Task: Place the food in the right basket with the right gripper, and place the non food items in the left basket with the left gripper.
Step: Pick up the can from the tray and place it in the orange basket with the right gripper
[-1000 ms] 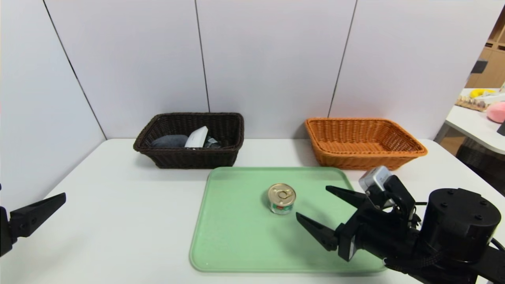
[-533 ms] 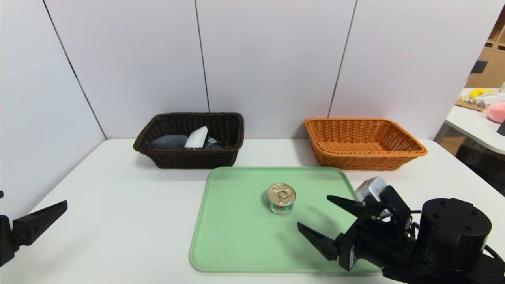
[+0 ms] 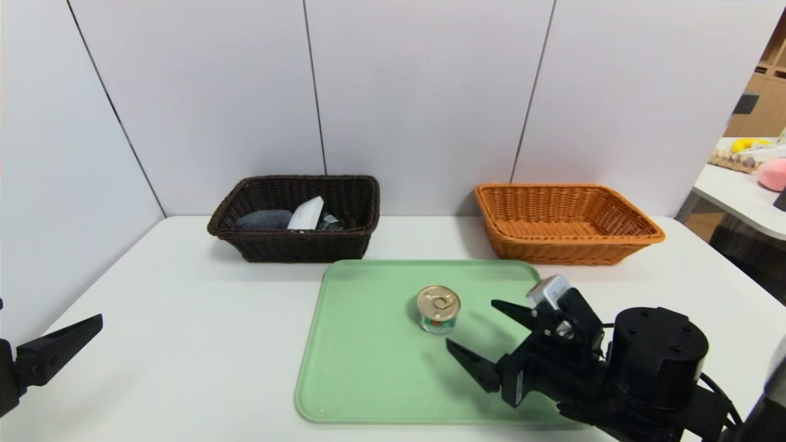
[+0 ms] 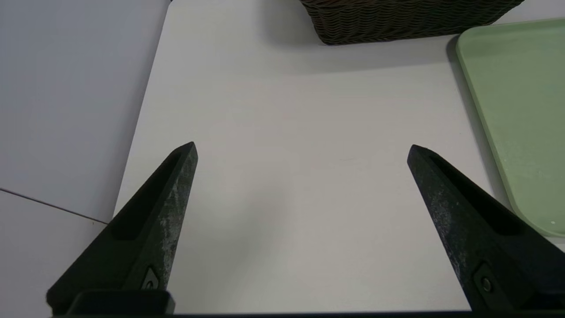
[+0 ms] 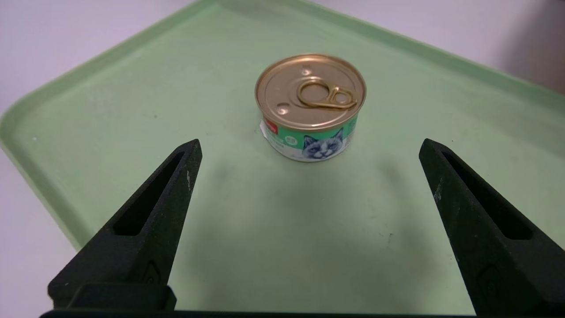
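Note:
The food, a small tin can [image 3: 438, 309] [image 5: 310, 106] with a gold pull-ring lid, stands upright on the green tray [image 3: 368, 380]. My right gripper [image 3: 470, 323] [image 5: 309, 145] hovers open just right of and in front of the can, pointing at it, with nothing between its fingers. The left basket [image 3: 295, 245], dark brown, holds a rolled grey cloth [image 3: 264, 219] and a white box [image 3: 307, 215]. The right basket [image 3: 565, 227], orange-tan, holds nothing. My left gripper [image 4: 302, 148] is open over bare table at the front left.
White partition walls close off the back and left of the white table [image 3: 184, 344]. A second table [image 3: 737, 190] with toys stands beyond the right edge. The tray's corner [image 4: 516, 110] lies beside my left gripper.
My right gripper has moved left and toward the can, staying open. The left gripper has sunk slightly. The can and baskets have not moved.

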